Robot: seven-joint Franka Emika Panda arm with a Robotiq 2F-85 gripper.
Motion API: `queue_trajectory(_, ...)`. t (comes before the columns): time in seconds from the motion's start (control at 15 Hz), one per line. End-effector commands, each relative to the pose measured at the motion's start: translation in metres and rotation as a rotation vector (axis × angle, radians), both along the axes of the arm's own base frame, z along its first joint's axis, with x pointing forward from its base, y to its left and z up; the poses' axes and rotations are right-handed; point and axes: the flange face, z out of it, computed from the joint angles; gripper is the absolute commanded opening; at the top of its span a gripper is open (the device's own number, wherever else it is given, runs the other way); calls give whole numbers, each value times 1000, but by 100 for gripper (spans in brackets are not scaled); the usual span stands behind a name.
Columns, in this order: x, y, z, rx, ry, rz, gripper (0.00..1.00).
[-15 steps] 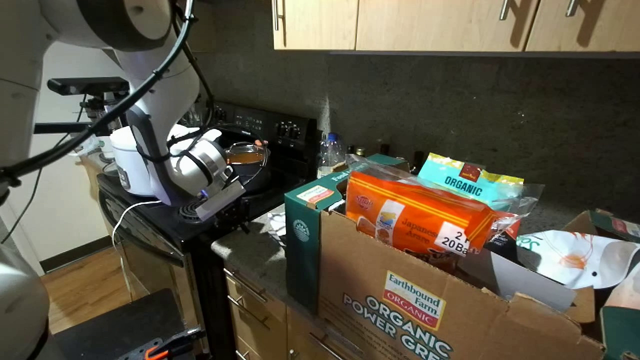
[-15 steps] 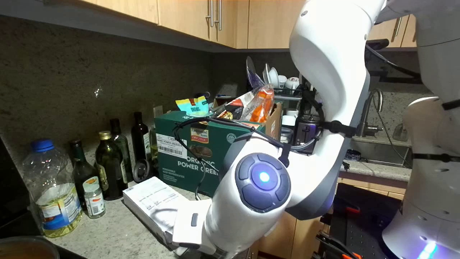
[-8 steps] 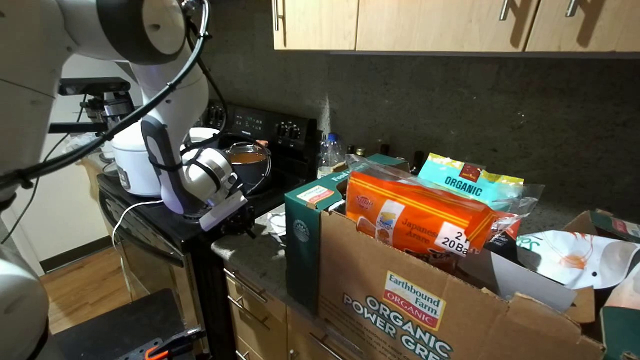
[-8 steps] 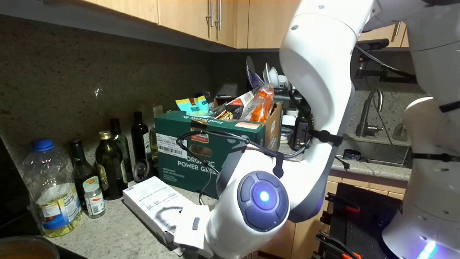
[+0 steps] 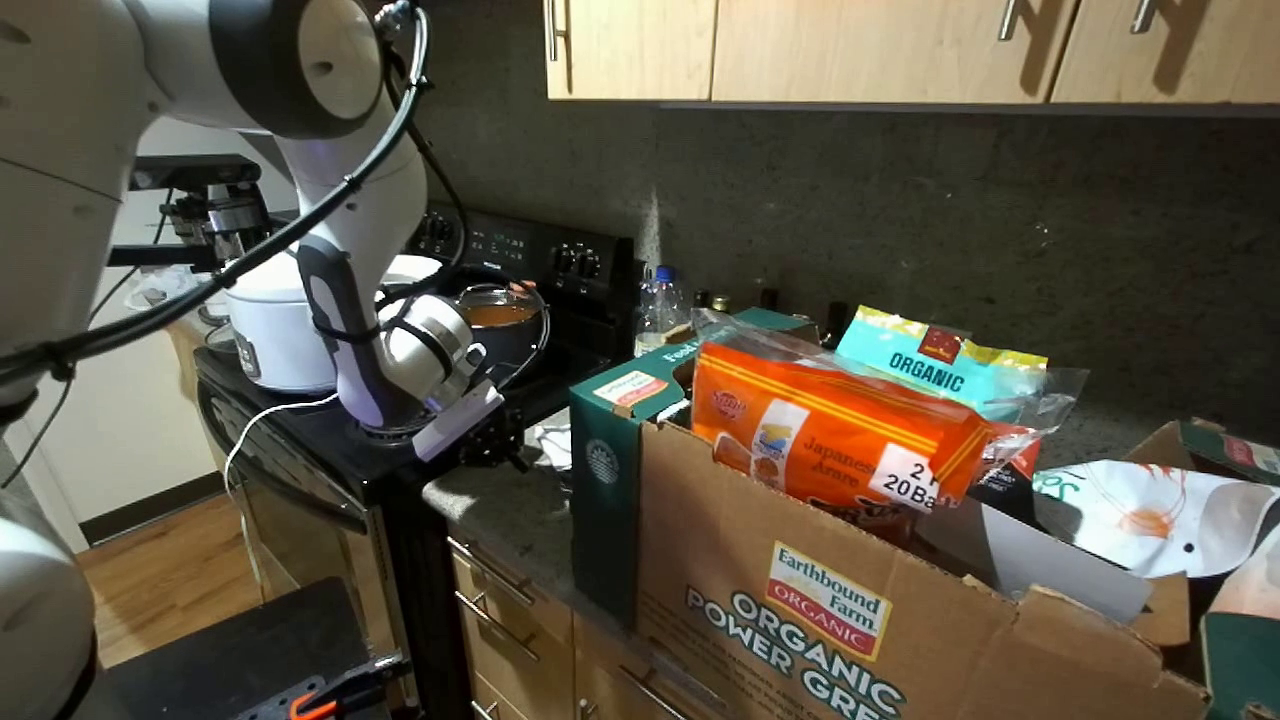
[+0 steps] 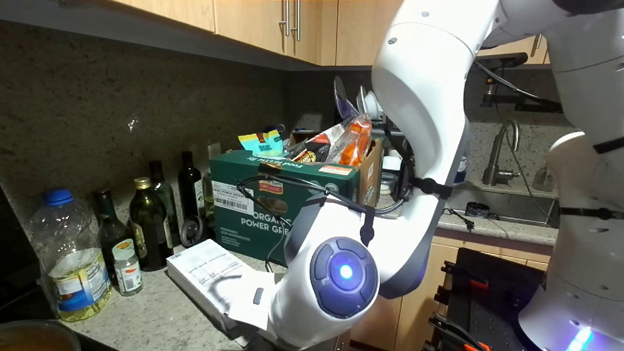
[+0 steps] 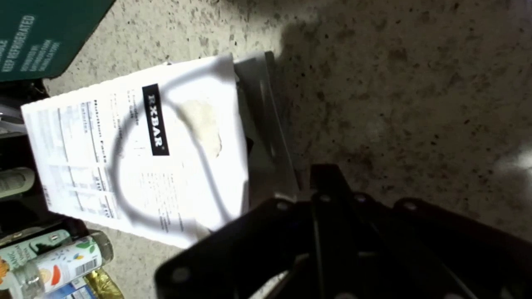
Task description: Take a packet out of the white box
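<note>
White box [image 7: 139, 153] lies on the counter [image 7: 395, 95]; near it, the end effector [image 7: 330, 178] has fingers together, gripping nothing

Rounded white arm [image 6: 419, 87], dark grey bands [image 5: 262, 65], black cable [image 5: 288, 234], glowing blue light [image 6: 346, 271], black hand [image 7: 331, 178]

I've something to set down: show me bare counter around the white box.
Bare counter lies between the white box, small jar and stove; another patch opens beyond the box's end nearest the gripper. Crowded: beside the backsplash, with bottles and green carton.
</note>
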Motion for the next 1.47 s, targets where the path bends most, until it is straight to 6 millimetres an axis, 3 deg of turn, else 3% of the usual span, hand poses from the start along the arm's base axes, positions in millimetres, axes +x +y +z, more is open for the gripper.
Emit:
queue_trajectory(0.0, 12, -2, 6, -18, -45, -3, 0)
queue_trajectory(0.67, 48, -20, 17, -51, -54, -10, 0)
queue_trajectory(1.4, 62, -5, 44, -105, -115, 31, 0)
